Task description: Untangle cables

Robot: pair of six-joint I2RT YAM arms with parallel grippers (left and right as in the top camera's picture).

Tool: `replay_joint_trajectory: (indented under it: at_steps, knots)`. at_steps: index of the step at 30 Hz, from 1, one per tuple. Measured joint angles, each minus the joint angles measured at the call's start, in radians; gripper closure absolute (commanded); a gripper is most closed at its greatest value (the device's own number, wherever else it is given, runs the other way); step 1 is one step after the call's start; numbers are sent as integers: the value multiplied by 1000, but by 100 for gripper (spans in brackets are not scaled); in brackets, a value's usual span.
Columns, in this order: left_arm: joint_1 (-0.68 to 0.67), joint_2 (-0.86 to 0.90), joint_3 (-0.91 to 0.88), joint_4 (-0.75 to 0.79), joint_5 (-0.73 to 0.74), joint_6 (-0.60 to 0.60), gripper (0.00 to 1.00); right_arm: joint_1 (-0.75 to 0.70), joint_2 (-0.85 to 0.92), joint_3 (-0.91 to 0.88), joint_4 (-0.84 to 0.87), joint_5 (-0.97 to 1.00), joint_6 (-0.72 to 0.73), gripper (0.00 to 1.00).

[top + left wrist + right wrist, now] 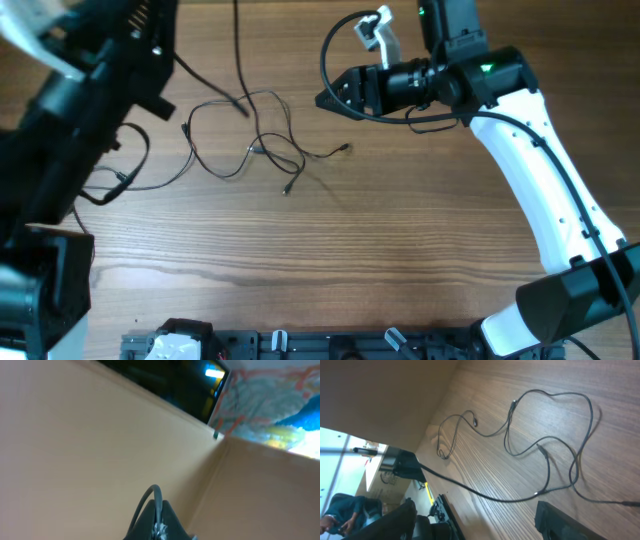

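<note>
Several thin black cables point(250, 140) lie in a loose tangle on the wooden table point(330, 260), with small plugs at their ends point(345, 148). They also show in the right wrist view point(545, 445). One strand point(238, 50) rises from the tangle toward the top edge. My left gripper point(157, 525) is shut on a thin grey cable point(150, 497) and points up at a wall and ceiling. My left arm point(80, 90) looms large at the top left. My right gripper point(325, 100) is open and empty, above the table just right of the tangle. Its fingers point(480, 520) are wide apart.
The right arm's white link point(540, 170) runs along the right side. A black rail with fixtures point(300, 345) lies along the table's front edge. A thicker black cable point(335, 50) loops by the right wrist camera unit point(380, 30).
</note>
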Motion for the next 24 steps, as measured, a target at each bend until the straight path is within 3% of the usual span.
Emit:
replay_joint_trajectory:
  at_steps: [11, 15, 19, 24]
  knots:
    - [149, -29, 238, 51, -214, -20, 96, 41, 0, 0, -43, 85, -50, 18]
    - [227, -28, 253, 5, -351, 58, 96, 48, 0, 0, -56, 93, -64, 18]
    - [330, 65, 255, -8, -429, 131, 96, 48, 0, 0, -99, 105, -79, 18]
    - [495, 276, 250, 19, -424, 153, 96, 48, 0, 0, -169, 153, -82, 18]
